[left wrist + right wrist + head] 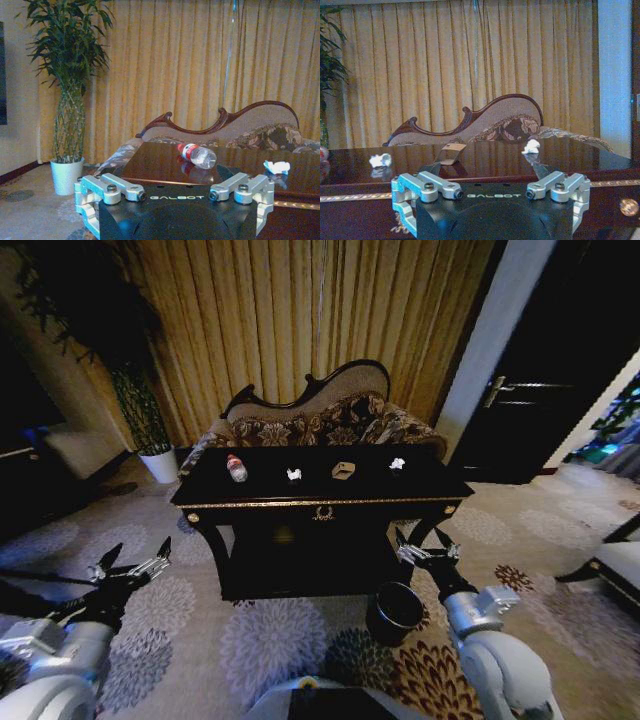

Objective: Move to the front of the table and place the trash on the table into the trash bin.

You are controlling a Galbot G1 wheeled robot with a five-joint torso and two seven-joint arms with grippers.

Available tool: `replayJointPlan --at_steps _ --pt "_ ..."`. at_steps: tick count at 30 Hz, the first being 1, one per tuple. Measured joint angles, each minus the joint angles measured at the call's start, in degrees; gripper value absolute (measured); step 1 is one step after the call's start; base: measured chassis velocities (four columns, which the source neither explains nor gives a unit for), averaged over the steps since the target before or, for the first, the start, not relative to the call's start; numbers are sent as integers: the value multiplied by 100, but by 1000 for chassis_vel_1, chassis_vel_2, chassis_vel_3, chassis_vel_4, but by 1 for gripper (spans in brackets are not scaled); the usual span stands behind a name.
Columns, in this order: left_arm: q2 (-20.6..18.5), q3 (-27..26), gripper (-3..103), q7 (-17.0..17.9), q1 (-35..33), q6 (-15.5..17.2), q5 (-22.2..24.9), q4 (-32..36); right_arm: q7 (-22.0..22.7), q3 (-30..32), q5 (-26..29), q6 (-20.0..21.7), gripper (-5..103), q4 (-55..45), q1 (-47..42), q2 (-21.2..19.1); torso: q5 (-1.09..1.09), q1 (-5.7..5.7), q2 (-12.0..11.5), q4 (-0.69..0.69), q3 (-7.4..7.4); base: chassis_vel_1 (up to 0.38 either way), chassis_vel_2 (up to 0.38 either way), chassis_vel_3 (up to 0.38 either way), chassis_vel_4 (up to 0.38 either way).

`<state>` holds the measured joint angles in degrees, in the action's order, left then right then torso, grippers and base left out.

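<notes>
The right gripper (491, 192), fingers spread wide, faces the table (485, 172). On its glossy top lie a white paper ball (380, 160), a tan scrap (450, 151) and another whitish bit (531, 146), with the sofa (495, 122) beyond.

- The glossy black wooden worktop with gold edge trim (260, 502) stands before the sofa.
- On it, in a row: a clear plastic bottle with red label (236, 468) lying down, a white paper ball (294, 475), a tan scrap (343, 470), a whitish crumpled bit (397, 464).
- The small round dark bin (394, 612) sits upright on the carpet by the worktop's front right leg.
</notes>
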<state>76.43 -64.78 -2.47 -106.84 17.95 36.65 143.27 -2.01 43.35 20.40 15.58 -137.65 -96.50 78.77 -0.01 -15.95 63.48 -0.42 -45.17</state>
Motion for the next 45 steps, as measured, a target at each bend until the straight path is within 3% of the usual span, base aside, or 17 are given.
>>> replayJointPlan --at_steps 21,31,39,45 --pt "43 -32 100 -46 -22 -4 -1 -2 3 -28 1 -36 100 5 9 5 1 0 0 1 1 -191 187 193 -189" --pt "69 -33 100 -42 -31 -24 11 -3 5 -105 -47 -240 100 105 14 -71 0 -4 -2 1 -1 -120 131 126 -137" --pt "61 -159 100 -42 -54 -25 92 -3 308 -167 172 168 100 186 271 -407 2 4 2 2 2 7 -14 -8 20" --pt "39 -342 100 -43 -92 -27 208 -3 657 -268 914 667 100 402 708 -878 1 1 0 0 0 0 0 0 0"
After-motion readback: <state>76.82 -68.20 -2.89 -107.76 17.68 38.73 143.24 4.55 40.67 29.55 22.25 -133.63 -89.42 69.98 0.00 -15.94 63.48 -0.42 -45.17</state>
